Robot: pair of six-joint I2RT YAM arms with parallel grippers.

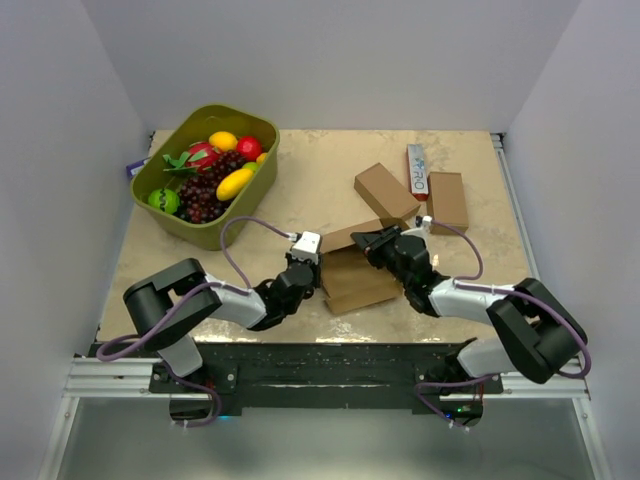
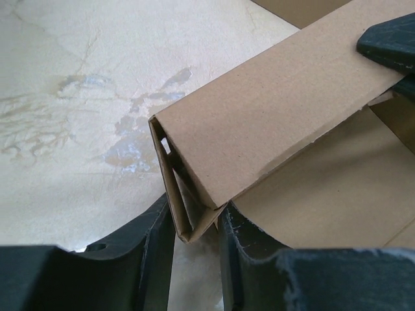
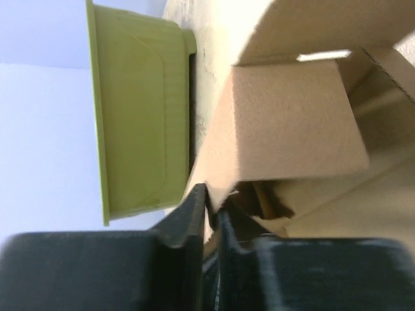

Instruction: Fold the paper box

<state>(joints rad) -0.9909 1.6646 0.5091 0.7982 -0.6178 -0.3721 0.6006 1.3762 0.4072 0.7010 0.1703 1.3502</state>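
The paper box (image 1: 358, 280), brown corrugated cardboard, lies open at the near middle of the table with its lid panel (image 1: 350, 236) raised at the far side. My left gripper (image 1: 312, 268) is at the box's left end. In the left wrist view its fingers (image 2: 155, 227) straddle the folded corner of the box's side wall (image 2: 259, 123) and press on it. My right gripper (image 1: 376, 240) is at the lid's right end. In the right wrist view it (image 3: 211, 199) is pinched shut on the edge of a cardboard flap (image 3: 285, 129).
An olive-green tub (image 1: 262, 160) of toy fruit stands at the back left and shows in the right wrist view (image 3: 142, 116). Two plain brown boxes (image 1: 385, 190) (image 1: 447, 200) and a white-and-red carton (image 1: 417, 170) lie at the back right.
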